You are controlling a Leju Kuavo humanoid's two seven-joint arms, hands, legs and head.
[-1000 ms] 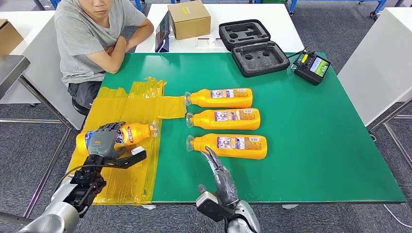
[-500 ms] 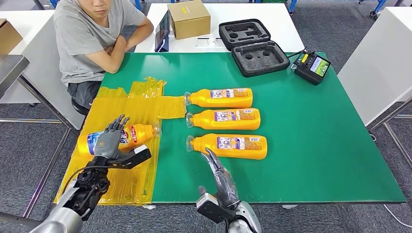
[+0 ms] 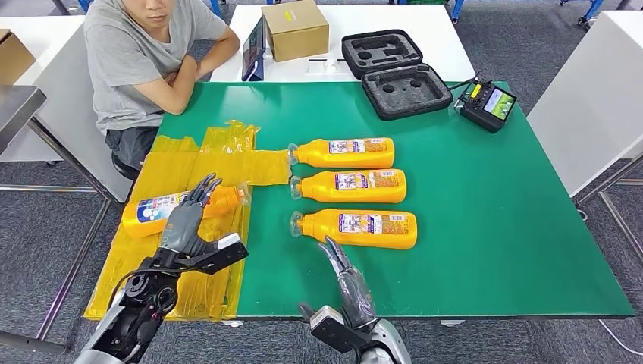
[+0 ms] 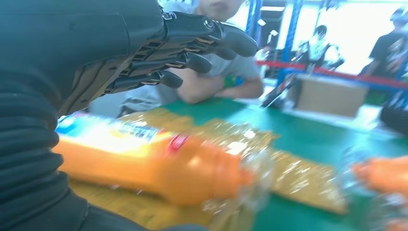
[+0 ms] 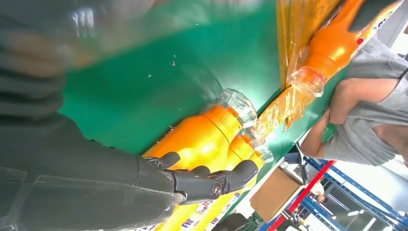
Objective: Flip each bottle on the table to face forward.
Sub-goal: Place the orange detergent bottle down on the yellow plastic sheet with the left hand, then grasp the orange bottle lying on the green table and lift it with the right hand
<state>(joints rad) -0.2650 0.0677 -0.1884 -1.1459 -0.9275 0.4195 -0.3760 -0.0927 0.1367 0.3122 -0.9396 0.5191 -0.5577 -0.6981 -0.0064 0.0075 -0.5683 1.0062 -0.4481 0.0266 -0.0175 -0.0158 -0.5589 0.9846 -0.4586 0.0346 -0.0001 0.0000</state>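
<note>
An orange bottle [image 3: 155, 211] with a blue and white label lies on its side on the yellow plastic sheet [image 3: 189, 288], cap toward the green table [image 3: 493, 227]. My left hand [image 3: 186, 224] hovers just above and beside it, fingers spread, holding nothing; the left wrist view shows its fingers [image 4: 187, 43] clear above that bottle [image 4: 159, 166]. Three more orange bottles lie in a column on the green: far [image 3: 345, 153], middle [image 3: 352, 186], near [image 3: 360, 228]. My right hand [image 3: 345, 279] is stretched flat, its tips just short of the near bottle [image 5: 202, 139].
A person [image 3: 144, 53] sits at the table's far left corner. A cardboard box [image 3: 296, 30], a tablet [image 3: 254, 49] and an open black foam case [image 3: 394, 72] stand at the back, a controller [image 3: 489, 102] at the back right. The green table's right half is bare.
My left hand has let go of the bottle and moved right with its fingers spread. The bottle now lies on the yellow sheet, turned so another side of its label shows. The right hand barely moved.
</note>
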